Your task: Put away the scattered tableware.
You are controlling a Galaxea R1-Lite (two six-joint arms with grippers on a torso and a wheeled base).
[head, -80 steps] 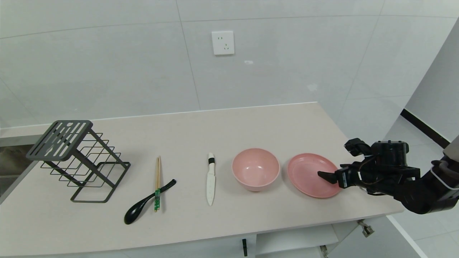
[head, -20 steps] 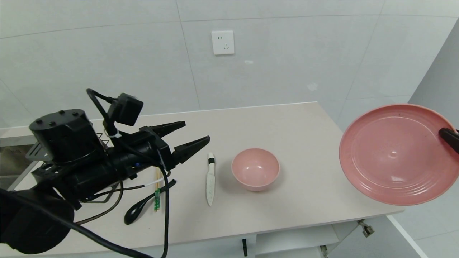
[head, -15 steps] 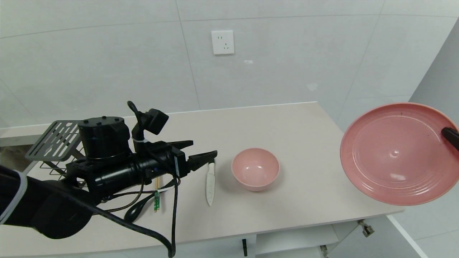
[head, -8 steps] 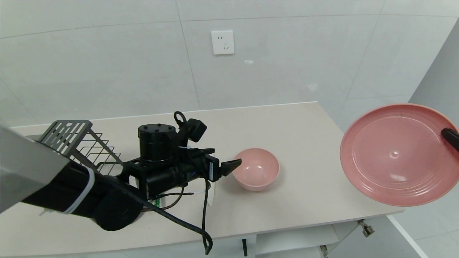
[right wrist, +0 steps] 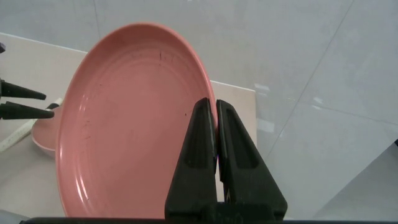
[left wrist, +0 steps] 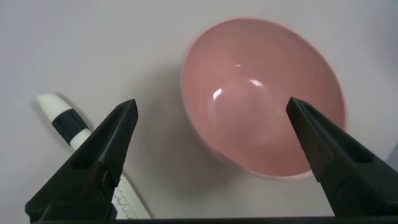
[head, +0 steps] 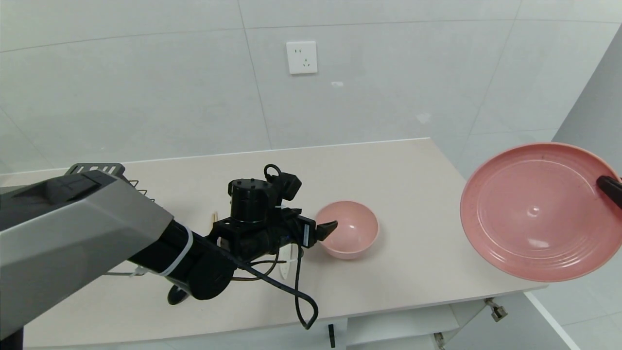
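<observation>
No text, label, number or sign can be read.

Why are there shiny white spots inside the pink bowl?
Left wrist view: that is light glinting off the bowl, two small bright spots on its glossy inside. Head view: the plate has a pale shine too, just below its middle.

One pink bowl [head: 352, 228], one pink plate [head: 534, 211], one white knife [left wrist: 65, 121], one black spoon [head: 174, 295], one dark wire rack [head: 92, 168], one wall socket [head: 302, 57].
</observation>
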